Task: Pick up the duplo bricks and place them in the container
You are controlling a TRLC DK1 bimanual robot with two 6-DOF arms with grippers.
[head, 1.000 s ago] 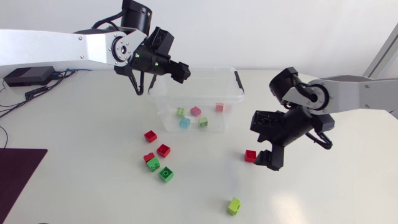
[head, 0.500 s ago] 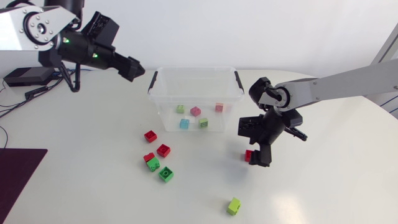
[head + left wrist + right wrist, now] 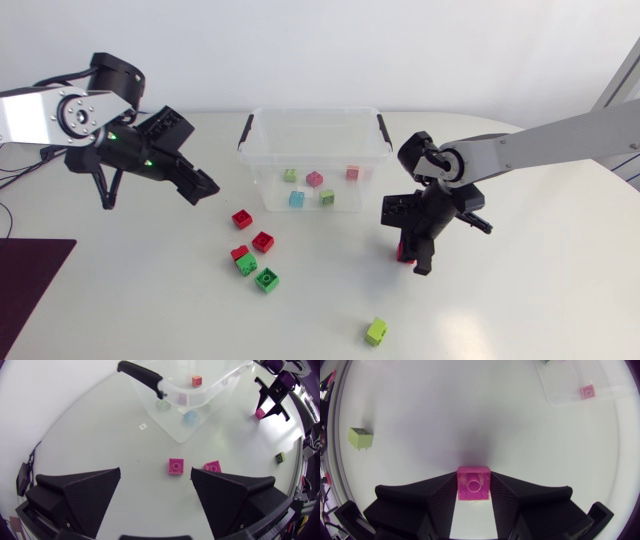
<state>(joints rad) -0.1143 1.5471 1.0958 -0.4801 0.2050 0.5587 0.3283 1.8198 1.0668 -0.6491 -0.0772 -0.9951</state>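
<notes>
Right now your right gripper is pinching a red brick. In the right wrist view, both black fingers press against its two sides, and its hollow underside faces the camera. You hold it low over the table, near the clear container but outside it, off its front right corner. You cannot tell whether the brick is clear of the surface.

Your left gripper hangs with its fingers spread wide. It is off the container's left side, near the cluster of loose bricks. Just ahead of it in the left wrist view lie two red bricks, near each other but not touching.

In the head view a third red one sits touching a green brick. Another green brick lies just in front of that pair. A lime brick lies alone, well apart from the rest and toward the table's front edge.

Inside the container rest five bricks: two green, one pink, one blue and one red.
</notes>
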